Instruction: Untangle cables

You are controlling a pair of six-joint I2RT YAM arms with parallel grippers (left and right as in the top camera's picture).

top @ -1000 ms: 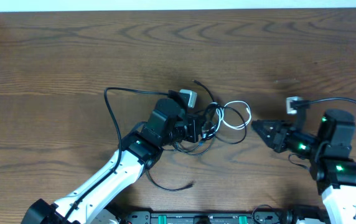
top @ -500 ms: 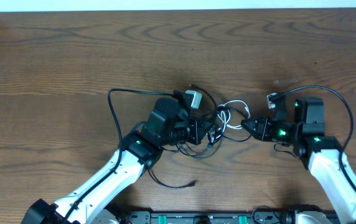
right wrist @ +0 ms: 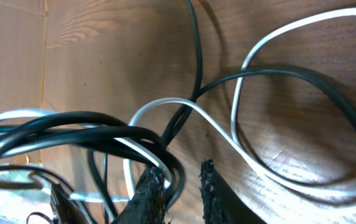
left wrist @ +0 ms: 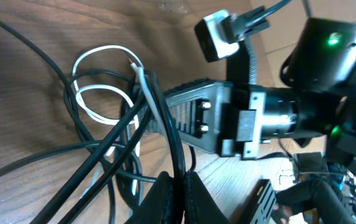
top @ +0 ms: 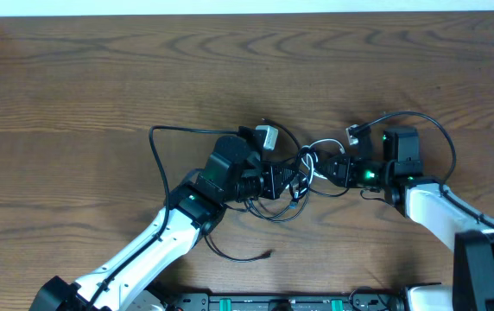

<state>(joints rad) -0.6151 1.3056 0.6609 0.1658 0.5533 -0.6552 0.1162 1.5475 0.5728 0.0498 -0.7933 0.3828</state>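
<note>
Cables (top: 306,169): black and white cords knotted together at mid-table, between the two grippers; one black strand loops away to the left.
Left gripper (left wrist: 177,194): jaws clenched on a black strand of the tangle.
Right gripper (right wrist: 179,186): jaws narrowly parted, tips at the tangle's right side; white cord (right wrist: 234,102) just beyond them.
Table (top: 100,78): dark wood grain.

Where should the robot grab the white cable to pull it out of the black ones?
Probably the bare stretch of white cable curving just ahead of the right end effector, coming in low from the right side. There it lies mostly in the open. Farther left it dives into the bundle of black cords.
</note>
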